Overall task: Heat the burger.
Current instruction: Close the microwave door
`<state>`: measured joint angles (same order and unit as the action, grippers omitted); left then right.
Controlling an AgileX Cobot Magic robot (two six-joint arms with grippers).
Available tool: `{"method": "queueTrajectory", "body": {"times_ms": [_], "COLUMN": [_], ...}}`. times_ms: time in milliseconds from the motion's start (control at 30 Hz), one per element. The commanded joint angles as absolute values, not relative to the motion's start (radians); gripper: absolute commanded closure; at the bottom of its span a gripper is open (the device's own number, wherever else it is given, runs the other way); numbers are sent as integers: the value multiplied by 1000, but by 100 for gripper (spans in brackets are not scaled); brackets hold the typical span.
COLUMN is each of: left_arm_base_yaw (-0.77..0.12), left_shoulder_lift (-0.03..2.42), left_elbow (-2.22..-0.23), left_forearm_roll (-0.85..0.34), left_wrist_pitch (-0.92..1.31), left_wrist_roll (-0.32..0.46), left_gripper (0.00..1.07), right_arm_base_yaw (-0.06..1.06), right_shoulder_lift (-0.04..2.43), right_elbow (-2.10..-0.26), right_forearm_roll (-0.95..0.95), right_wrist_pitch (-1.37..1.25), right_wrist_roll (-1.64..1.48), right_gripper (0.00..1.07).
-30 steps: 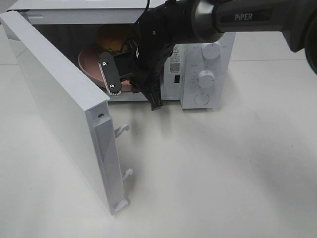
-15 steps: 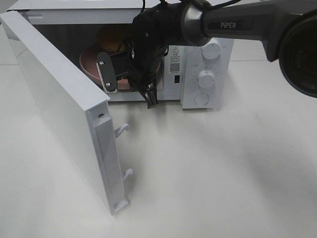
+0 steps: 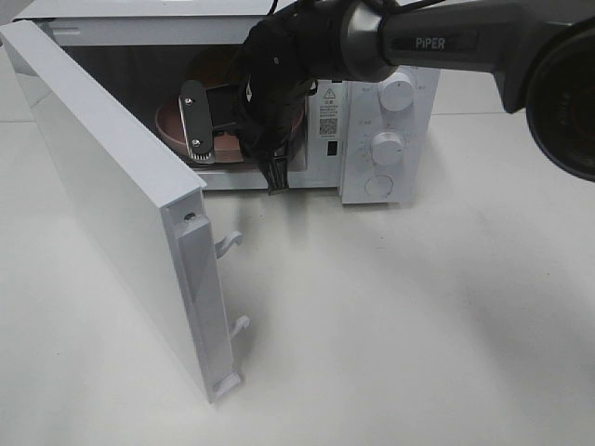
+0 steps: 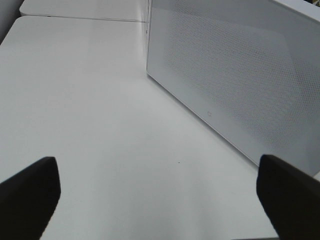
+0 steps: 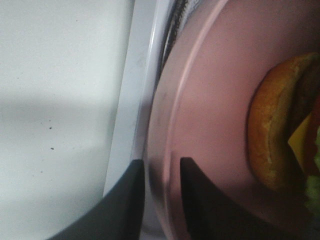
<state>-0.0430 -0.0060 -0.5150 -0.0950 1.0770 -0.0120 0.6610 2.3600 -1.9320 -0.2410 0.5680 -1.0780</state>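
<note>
- Counting one burger [image 5: 272, 120], one plate [image 5: 210, 100], one microwave [image 3: 409, 167], one door [image 3: 102, 167] swung wide.
- Left claw [image 4: 156, 165] spread wide.
- Right claw [image 5: 161, 162] astride plate rim; pinch cannot be told.

Dark grey arm [image 3: 465, 37] lettered PiPER; black right tool [image 5: 161, 172].

A white table [image 3: 418, 325] carries an open microwave [image 3: 409, 172].

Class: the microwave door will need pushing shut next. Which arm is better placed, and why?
Left, probably: the left gripper is open, empty and faces the door from outside. The right gripper is inside the microwave, jaws astride the plate rim.
</note>
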Motion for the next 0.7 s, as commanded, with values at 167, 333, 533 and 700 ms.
{"method": "queueTrajectory", "body": {"times_ms": [167,333,533,700], "left_arm_base_yaw": [-40,-40,-40,-40], "left_shoulder_lift": [-20,-20,-20,-20], "left_elbow": [-515,-515,-515,-515], "left_forearm_roll": [-101,-101,-101,-101], "left_wrist_pitch": [1066,1066,1066,1066], "left_wrist_roll": [-12,-12,-12,-12], "left_gripper": [7,7,7,7], "right_arm_base_yaw": [658,658,661,661], "right_shoulder_lift": [2345,2345,2342,2332], "right_elbow": [-1944,-1944,-1944,-1943], "right_forearm_roll": [-256,-260,-260,-256], "right_wrist_pitch": [569,568,568,566], "right_wrist_roll": [-1008,-996,-984,-971], "right_gripper": [67,66,65,53]}}
